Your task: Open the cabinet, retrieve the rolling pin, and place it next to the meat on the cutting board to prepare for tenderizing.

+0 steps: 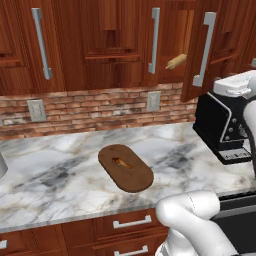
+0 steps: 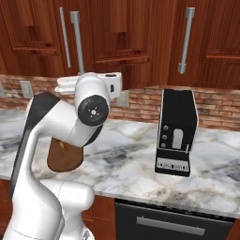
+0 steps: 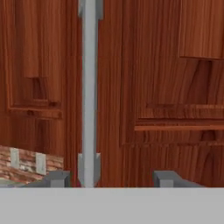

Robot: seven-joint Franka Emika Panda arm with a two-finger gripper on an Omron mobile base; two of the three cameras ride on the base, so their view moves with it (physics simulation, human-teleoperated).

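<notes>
The claw [image 3: 111, 178] stands with its two dark tips apart, nothing between them, facing the reddish-brown cabinet [image 3: 166, 87] at close range. In the hand view the long grey bar handle [image 3: 89, 96] of one door runs straight up just inside the left fingertip [image 3: 59, 178], with a gap between the two; the right fingertip sits well off to the other side of the handle, in front of bare door panel. A strip of brick wall with two pale outlets shows at the lower left of that door.

From the left base view, the cabinet door [image 1: 200, 50] nearest the arm hangs partly open, swung outward with its grey handle facing the room. In the gap beside that door, the rolling pin [image 1: 176, 61] shows one light-tan end and its narrower handle, lying tilted on the cabinet's wooden shelf, still inside the cabinet.

Below the cabinet, on the marbled grey tabletop [image 1: 55, 170], lies the cutting board [image 1: 125, 168], a dark oval set at a slant. The meat [image 1: 121, 162] rests on the board near its middle, a small orange-brown lump. To the right of the board, under the open door, stands a black coffee machine [image 1: 220, 127] against the brick backsplash [image 1: 90, 107]. Drawers with short grey handles run beneath the tabletop's front edge.
</notes>
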